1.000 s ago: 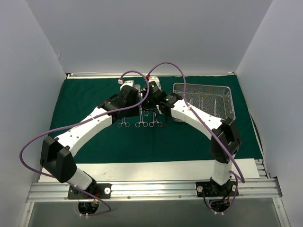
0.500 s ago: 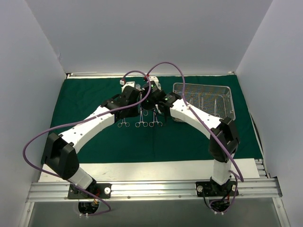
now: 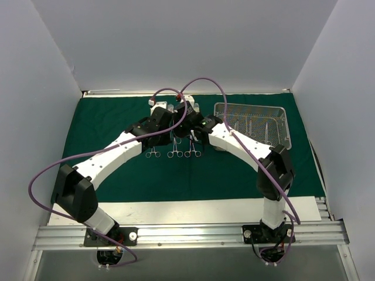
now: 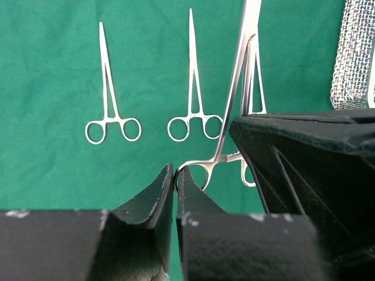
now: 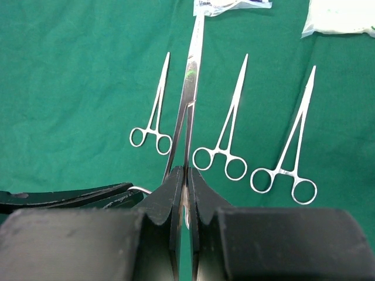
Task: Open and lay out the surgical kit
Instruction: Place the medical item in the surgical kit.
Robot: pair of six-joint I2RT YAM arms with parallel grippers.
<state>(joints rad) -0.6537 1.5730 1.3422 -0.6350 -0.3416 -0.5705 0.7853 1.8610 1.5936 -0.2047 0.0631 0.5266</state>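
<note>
The surgical kit lies spread on its dark green cloth (image 3: 105,126). Three steel scissor-handled instruments (image 3: 174,153) lie side by side with their rings towards me. A fourth instrument (image 5: 190,88) hangs above them, held between both grippers. My right gripper (image 5: 186,172) is shut on one of its handles. My left gripper (image 4: 174,172) is shut on a finger ring (image 4: 193,171) of the same instrument. The two grippers meet at the cloth's middle back, left gripper (image 3: 173,124) beside right gripper (image 3: 188,126). Two clear packets (image 5: 231,4) lie beyond the instrument tips.
The silver wire-mesh tray (image 3: 280,111) stands at the back right of the cloth with more instruments inside. White walls enclose the table on three sides. Purple cables (image 3: 202,82) arch over both arms. A white strip (image 3: 176,211) runs along the near edge.
My left gripper has closed from partly open onto the instrument's finger ring. The left arm shifted slightly right. The right gripper has kept its grip.
</note>
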